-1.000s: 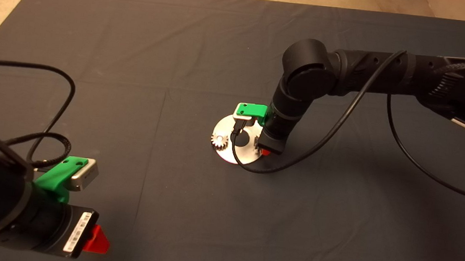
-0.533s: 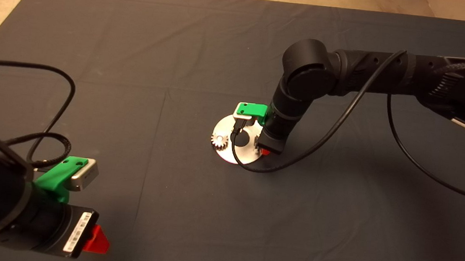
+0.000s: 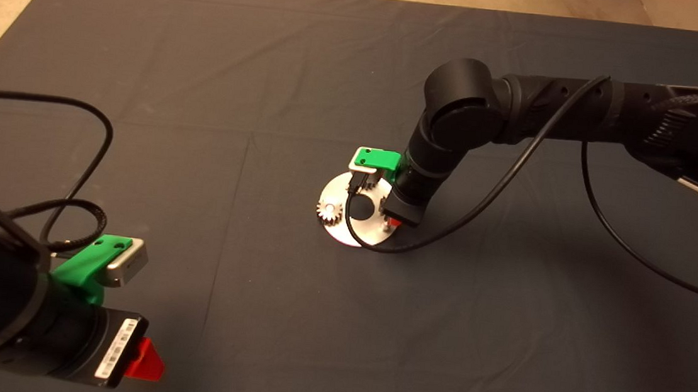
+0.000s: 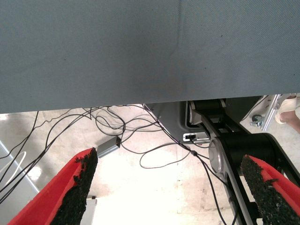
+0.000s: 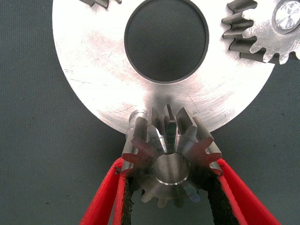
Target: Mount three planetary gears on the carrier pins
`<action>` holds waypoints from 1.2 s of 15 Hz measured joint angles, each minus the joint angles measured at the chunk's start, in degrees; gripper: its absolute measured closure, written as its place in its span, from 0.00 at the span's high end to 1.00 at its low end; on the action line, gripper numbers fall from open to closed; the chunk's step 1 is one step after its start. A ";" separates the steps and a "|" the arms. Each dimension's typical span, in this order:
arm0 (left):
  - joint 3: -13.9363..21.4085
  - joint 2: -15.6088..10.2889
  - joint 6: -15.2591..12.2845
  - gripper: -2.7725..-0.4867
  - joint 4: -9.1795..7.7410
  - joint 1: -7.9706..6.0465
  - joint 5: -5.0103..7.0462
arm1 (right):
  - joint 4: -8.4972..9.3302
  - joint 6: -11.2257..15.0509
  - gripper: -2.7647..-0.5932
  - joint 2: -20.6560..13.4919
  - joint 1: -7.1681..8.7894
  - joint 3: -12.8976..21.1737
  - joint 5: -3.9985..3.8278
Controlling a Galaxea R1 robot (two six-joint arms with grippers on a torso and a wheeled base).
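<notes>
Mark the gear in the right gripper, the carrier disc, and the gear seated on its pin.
held gear point(image 5: 169, 161): right wrist view, its tilted top face.
carrier disc point(image 5: 101, 70): right wrist view, bare plate beside the centre hole.
seated gear point(image 3: 327, 211): head view, its toothed face.

Brushed shiny metal disc point(image 5: 98, 70), matt cloth mat point(image 3: 208, 70), rough black pads point(image 4: 77, 187)

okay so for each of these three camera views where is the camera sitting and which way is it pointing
Head view: above the mat, looking down; both arms show, left gripper parked lower left.
Left wrist view: on the parked arm, looking past the mat edge at floor cables; red fingers apart.
Right wrist view: on the working arm, looking down at the carrier disc; right gripper holds a planetary gear.
Shared: head and right wrist views both show the disc and a seated gear.
</notes>
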 joint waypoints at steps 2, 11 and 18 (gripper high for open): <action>0.00 0.00 0.00 0.74 0.00 0.00 0.00 | 0.00 0.04 0.16 0.00 0.00 0.02 -0.02; 0.00 0.00 0.00 0.74 0.00 0.00 0.00 | -0.04 1.07 0.16 0.11 -0.01 1.50 0.13; 0.00 0.00 0.00 0.74 -0.02 0.17 0.00 | -0.06 1.10 0.16 0.09 -1.17 1.67 0.13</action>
